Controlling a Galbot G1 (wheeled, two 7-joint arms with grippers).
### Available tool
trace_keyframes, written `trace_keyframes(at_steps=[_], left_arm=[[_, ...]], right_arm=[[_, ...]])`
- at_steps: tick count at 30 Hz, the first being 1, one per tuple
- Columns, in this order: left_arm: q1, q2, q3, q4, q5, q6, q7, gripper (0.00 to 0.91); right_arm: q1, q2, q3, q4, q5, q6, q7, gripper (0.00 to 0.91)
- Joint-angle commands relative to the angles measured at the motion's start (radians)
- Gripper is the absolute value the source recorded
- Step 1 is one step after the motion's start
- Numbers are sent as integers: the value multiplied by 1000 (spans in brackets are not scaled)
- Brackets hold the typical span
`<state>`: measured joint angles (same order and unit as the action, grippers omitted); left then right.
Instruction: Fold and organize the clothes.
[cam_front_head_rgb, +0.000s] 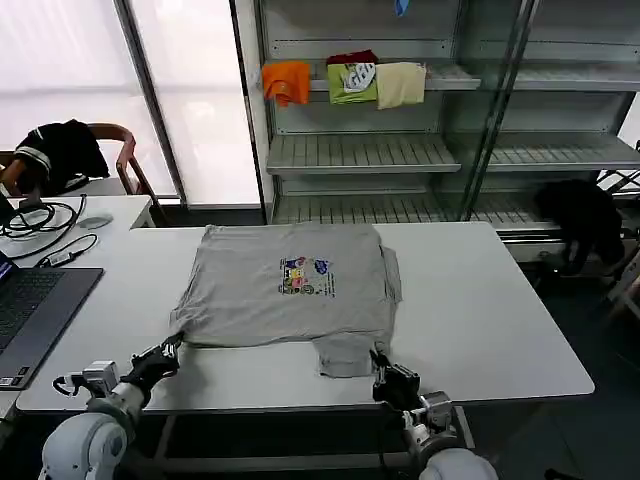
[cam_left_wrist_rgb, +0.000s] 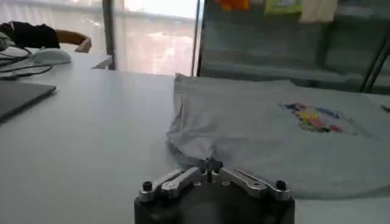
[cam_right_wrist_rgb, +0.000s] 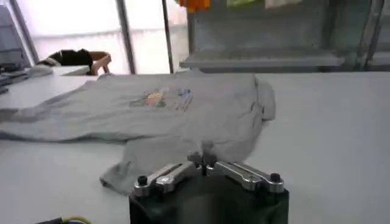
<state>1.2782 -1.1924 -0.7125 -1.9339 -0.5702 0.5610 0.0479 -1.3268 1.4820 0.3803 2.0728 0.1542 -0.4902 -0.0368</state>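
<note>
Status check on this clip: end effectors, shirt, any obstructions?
Left end effector shut on the T-shirt at its near left corner. Right end effector shut on its near right edge. Shirt partly folded, print up, on the table. Nothing obstructing.

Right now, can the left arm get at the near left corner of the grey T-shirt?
Probably yes. The left gripper sits at the T-shirt's near left corner, on the white table, with nothing between them. Its jaws look closed at the fabric edge.

The T-shirt (cam_front_head_rgb: 285, 290) just past both grippers was light grey with a small multicoloured chest print (cam_front_head_rgb: 305, 276), on a white table (cam_front_head_rgb: 480, 300).
</note>
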Motion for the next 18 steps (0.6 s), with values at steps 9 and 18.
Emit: trace_keyframes(at_steps=[9, 18], left_arm=[[-242, -16, 28, 156, -92, -9, 9, 0], [-382, -30, 43, 329, -33, -32, -14, 0]], right_arm=[[474, 125, 20, -374, 75, 4, 38, 0], [660, 176, 18, -629, 1, 18, 29, 0]])
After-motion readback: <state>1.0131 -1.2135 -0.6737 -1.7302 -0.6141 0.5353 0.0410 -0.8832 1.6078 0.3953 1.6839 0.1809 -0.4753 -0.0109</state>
